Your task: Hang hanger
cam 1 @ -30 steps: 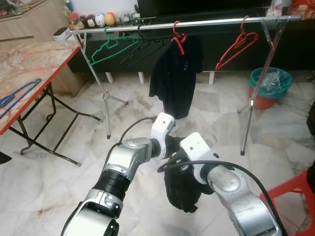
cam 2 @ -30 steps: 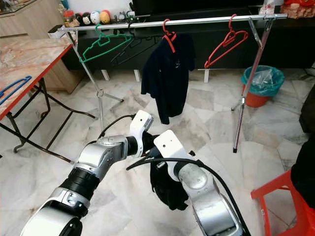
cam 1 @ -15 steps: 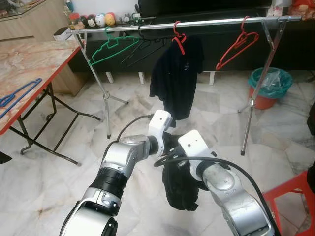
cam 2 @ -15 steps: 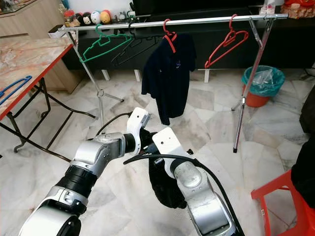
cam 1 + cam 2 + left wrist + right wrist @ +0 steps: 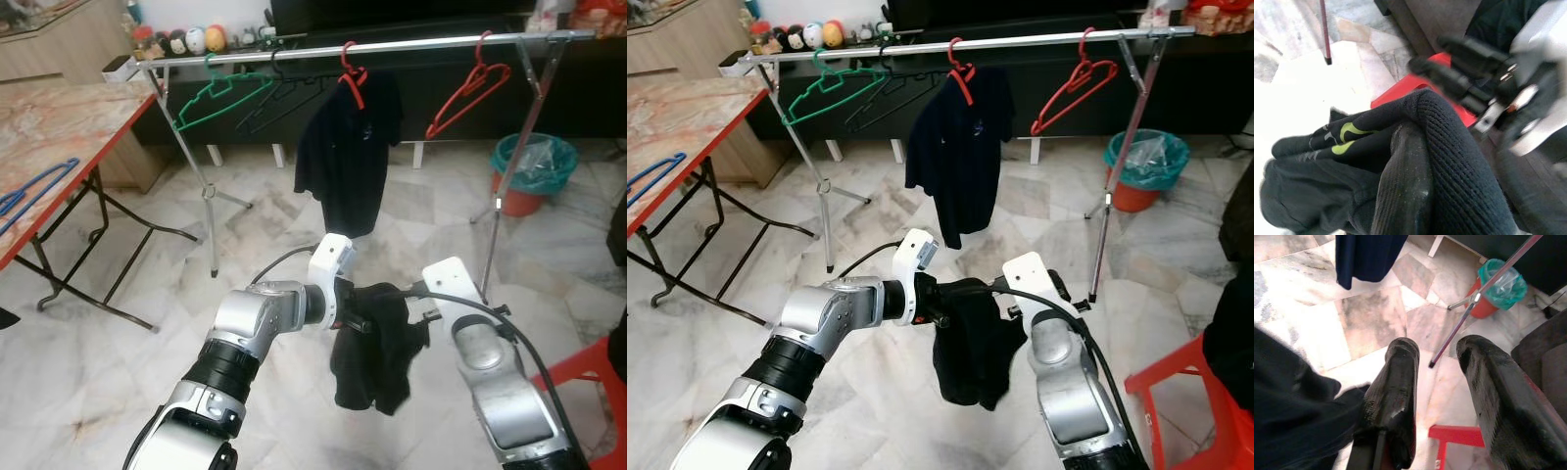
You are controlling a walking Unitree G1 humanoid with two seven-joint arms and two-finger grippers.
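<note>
A black garment [image 5: 372,357] hangs limp from my left gripper [image 5: 355,319], which is shut on its top fold; in the left wrist view the knit cloth [image 5: 1449,147] wraps over one finger [image 5: 1403,181]. My right gripper [image 5: 1435,350] is open just right of the garment, with only floor between its fingers. Ahead stands a metal clothes rail [image 5: 421,44]. On it hang a green hanger [image 5: 220,93], a black hanger [image 5: 279,96], a red hanger [image 5: 351,73] carrying a dark shirt [image 5: 348,157], and a bare red hanger [image 5: 470,93]. I cannot tell whether a hanger is inside the held garment.
A marble-topped folding table [image 5: 69,127] stands at the left with a blue hanger [image 5: 34,186] on it. An orange bin with a teal liner [image 5: 534,171] sits behind the rail's right leg [image 5: 505,196]. A red stool [image 5: 588,362] is at the lower right.
My right arm has swung out to the right, off the garment, and its gripper now stands open beside it. The garment now hangs from the left gripper alone, spread a little wider.
</note>
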